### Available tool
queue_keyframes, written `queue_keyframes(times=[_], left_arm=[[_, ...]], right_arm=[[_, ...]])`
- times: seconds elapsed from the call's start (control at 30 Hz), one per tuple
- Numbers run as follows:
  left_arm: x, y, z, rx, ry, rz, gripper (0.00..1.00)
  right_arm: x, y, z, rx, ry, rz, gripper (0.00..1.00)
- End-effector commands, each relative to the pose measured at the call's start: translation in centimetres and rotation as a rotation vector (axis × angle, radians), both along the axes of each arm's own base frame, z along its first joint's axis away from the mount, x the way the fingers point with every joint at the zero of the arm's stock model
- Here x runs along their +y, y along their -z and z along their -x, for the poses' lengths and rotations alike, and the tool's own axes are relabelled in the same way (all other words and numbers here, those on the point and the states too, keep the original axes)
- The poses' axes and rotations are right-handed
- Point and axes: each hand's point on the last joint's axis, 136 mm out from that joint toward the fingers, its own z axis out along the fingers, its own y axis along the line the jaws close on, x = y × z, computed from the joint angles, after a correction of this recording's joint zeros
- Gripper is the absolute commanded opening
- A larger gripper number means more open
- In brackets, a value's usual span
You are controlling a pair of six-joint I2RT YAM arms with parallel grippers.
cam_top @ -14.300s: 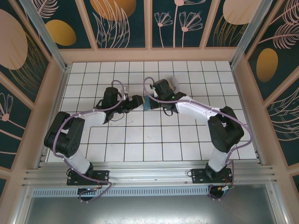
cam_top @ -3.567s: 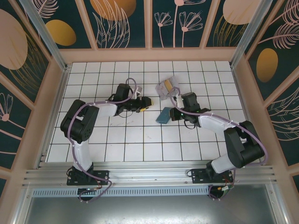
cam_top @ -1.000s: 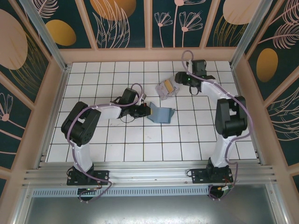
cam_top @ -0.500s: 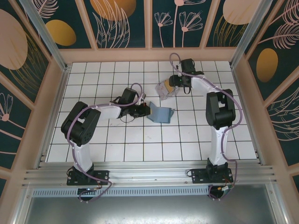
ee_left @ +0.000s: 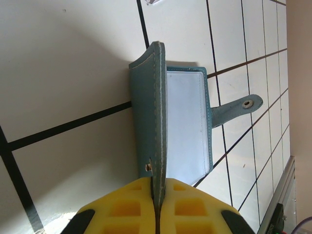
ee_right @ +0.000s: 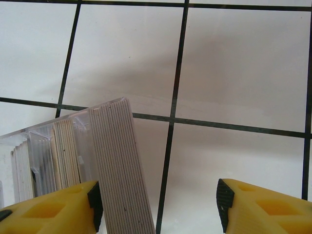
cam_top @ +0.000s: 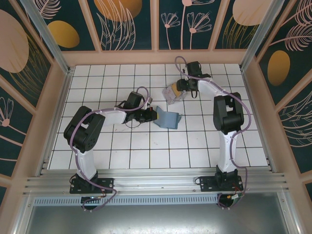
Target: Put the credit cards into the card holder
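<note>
My right tool point(ee_right: 161, 208) stands released astride the credit cards point(ee_right: 118, 165), which seemingly touch one finger; my left tool point(ee_left: 156, 195) clenches the card holder point(ee_left: 146, 117).

matt stitched leather card holder point(ee_left: 146, 112), glossy smooth tiled table point(ee_left: 58, 58).

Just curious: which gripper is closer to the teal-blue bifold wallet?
Left. The left gripper grips the teal-blue wallet by its raised leaf; the right gripper is open farther back, by the grey cards.

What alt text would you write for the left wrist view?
The left gripper is shut on the raised leaf of the open teal card holder; the other leaf lies flat on the white tiled table, its snap strap sticking out.
</note>
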Motion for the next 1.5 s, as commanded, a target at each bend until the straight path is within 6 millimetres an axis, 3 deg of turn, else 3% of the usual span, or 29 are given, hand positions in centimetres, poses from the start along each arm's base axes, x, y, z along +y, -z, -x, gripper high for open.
queue_keyframes(times=[0.0, 0.83, 1.17, 1.47], left_arm=[[-0.2, -0.8, -0.6, -0.031, 0.011, 0.032, 0.07], [-0.5, -1.1, -0.9, -0.031, 0.008, 0.053, 0.08], [-0.5, -1.0, -0.9, -0.027, 0.009, 0.053, 0.08], [-0.6, -1.0, -0.9, -0.024, 0.010, 0.058, 0.08]], right_arm=[[-0.9, -1.8, -0.4, -0.037, 0.024, 0.040, 0.64], [-1.1, -5.1, -0.4, -0.109, 0.032, 0.036, 0.60], [-0.7, -4.3, -0.3, -0.089, 0.010, 0.043, 0.53], [0.8, -2.3, 0.0, -0.028, -0.046, 0.039, 0.63]])
